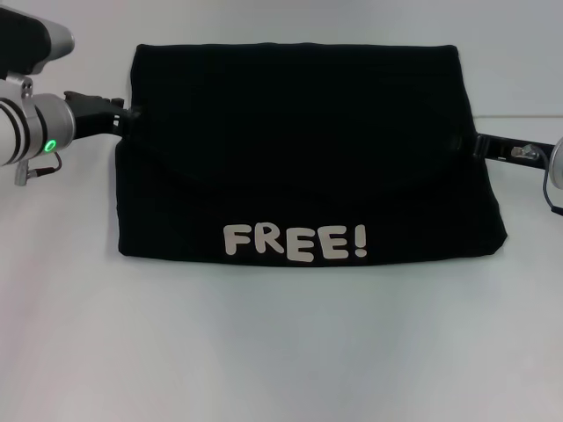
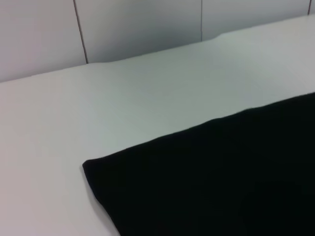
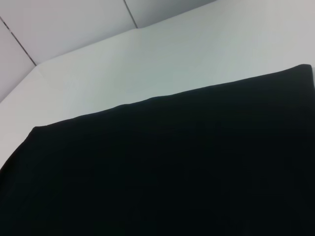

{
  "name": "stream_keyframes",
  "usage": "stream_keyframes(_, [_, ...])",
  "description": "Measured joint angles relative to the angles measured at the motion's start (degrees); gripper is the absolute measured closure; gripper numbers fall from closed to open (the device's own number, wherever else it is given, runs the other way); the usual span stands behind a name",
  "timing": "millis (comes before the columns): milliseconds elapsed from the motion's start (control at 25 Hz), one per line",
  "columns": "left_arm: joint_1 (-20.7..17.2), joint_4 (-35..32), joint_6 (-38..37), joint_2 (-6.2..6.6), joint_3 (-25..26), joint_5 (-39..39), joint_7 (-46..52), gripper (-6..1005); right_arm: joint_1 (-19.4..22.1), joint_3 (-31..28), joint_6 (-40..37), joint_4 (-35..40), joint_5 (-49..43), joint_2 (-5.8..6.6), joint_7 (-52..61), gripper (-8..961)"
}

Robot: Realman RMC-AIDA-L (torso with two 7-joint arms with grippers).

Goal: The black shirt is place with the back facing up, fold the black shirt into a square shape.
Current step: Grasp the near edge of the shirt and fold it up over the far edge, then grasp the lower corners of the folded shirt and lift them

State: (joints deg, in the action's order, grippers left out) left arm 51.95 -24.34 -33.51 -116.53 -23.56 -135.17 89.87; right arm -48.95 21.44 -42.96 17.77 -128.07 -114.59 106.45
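Observation:
The black shirt (image 1: 308, 158) lies folded into a wide rectangle on the white table (image 1: 281, 352). Its top layer is folded toward me, and white lettering "FREE!" (image 1: 295, 242) shows along the near edge. My left gripper (image 1: 127, 114) reaches in from the left and meets the shirt's left edge near the far corner. My right gripper (image 1: 475, 145) comes in from the right and meets the shirt's right edge at mid-height. Both grippers' black tips blend into the fabric. The left wrist view shows a corner of the shirt (image 2: 221, 182), and the right wrist view shows a broad stretch of the shirt (image 3: 172, 167).
Bare white tabletop surrounds the shirt, with a wide strip in front of it. In the wrist views the table's far edge (image 2: 147, 54) runs along a grey panelled wall (image 2: 138, 24).

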Motion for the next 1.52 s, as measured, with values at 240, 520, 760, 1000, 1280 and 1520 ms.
stream_keyframes(240, [-0.74, -2.13, 0.93, -1.16, -0.47, -0.17, 0.93, 726, 0.55, -0.53, 0.12, 3.08, 1.55, -0.91, -0.5, 773])
stream_keyframes(520, [-4.9, -13.97, -8.17, -3.57, -0.66, -0.48, 8.49, 521, 3.27, -0.09, -4.8, 6.68, 11.42, -0.97, -3.39, 412])
stream_keyframes(760, [-11.55, -22.91, -23.52, -3.42, -3.49, -0.67, 17.51, 201, 6.3, 0.3, -16.99, 8.13, 14.11, 0.93, -1.94, 297])
stream_keyframes(1000, [-18.13, -28.47, -33.94, -4.13, -5.15, -0.79, 18.37, 181, 8.72, 6.21, -21.29, 8.42, 12.81, 3.0, 2.86, 297])
stream_keyframes(1280, [-23.3, -30.01, -38.19, -5.64, -6.69, -1.32, 9.96, 182, 10.19, 8.84, -21.74, 8.59, 12.76, 3.16, 3.44, 298])
stream_keyframes(1520, [-24.83, -29.62, -37.71, -7.25, -10.76, -1.96, 4.87, 183, 10.68, 8.88, -21.89, 8.6, 12.75, 3.15, 3.48, 297])
